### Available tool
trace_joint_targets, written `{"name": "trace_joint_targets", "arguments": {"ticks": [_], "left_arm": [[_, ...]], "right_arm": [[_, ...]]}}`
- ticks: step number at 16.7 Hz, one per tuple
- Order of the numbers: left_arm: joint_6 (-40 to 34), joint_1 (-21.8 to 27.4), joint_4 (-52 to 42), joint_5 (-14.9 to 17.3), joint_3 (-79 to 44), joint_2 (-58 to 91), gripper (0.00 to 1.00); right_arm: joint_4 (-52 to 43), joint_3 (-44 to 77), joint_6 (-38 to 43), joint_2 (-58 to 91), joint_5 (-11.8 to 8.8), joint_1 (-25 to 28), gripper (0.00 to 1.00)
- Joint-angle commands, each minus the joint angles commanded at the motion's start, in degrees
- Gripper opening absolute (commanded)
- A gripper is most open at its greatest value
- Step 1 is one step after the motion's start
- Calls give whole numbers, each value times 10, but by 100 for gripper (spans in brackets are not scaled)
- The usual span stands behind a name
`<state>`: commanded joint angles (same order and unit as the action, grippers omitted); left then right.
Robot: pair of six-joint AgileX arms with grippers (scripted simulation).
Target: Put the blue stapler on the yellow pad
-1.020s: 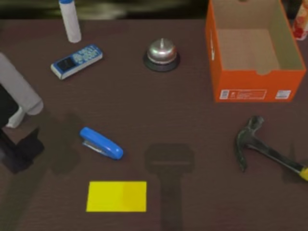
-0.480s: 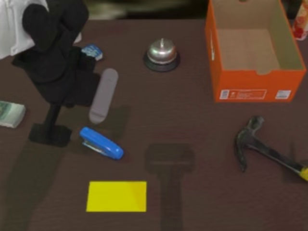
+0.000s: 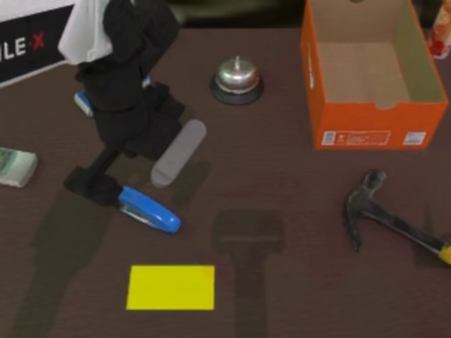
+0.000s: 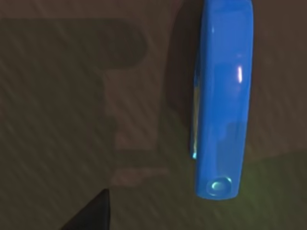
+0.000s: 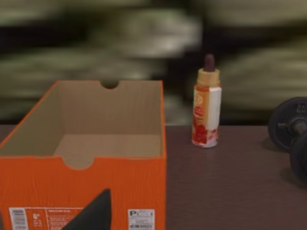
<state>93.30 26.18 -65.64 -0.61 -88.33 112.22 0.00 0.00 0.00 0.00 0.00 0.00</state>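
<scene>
The blue stapler (image 3: pixel 148 209) lies slanted on the dark table, left of the middle, with the yellow pad (image 3: pixel 170 287) flat just in front of it near the front edge. My left gripper (image 3: pixel 134 169) hangs open just behind the stapler, one dark finger coming down beside its left end. In the left wrist view the stapler (image 4: pixel 223 105) lies lengthwise, off to one side, and one dark fingertip (image 4: pixel 98 213) stands apart from it. My right arm is out of the top view. Its wrist view shows one fingertip (image 5: pixel 96 213) before the orange box (image 5: pixel 81 182).
A silver bell (image 3: pixel 237 79) stands at the back middle and an open orange box (image 3: pixel 373 137) at the back right. A hammer (image 3: pixel 380 211) lies at the right, a wad of banknotes (image 3: pixel 15 167) at the left edge. A blue-and-white handset (image 3: pixel 83 103) peeks from under my left arm.
My left arm has swung in from the left edge and now hangs over the stapler's left end. Stapler and pad have not moved.
</scene>
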Motion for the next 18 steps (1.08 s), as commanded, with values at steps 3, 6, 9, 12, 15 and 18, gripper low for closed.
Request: {"name": "trace_joint_targets", "arguments": {"ticks": [3, 6, 9, 12, 15, 18], "left_arm": [[-1, -3, 1, 0, 2, -2, 100], [0, -2, 24, 0, 19, 7, 100], [2, -2, 97, 0, 61, 34, 100], [3, -3, 175, 0, 107, 63, 100], [4, -3, 204, 1, 127, 78, 100], [4, -3, 204, 1, 127, 78, 100]], "right_arm": [[0, 0, 0, 0, 0, 0, 100], [0, 0, 0, 0, 0, 0, 100], [0, 0, 0, 0, 0, 0, 100], [0, 0, 0, 0, 0, 0, 100], [0, 0, 0, 0, 0, 0, 100], [0, 0, 0, 0, 0, 0, 100]]}}
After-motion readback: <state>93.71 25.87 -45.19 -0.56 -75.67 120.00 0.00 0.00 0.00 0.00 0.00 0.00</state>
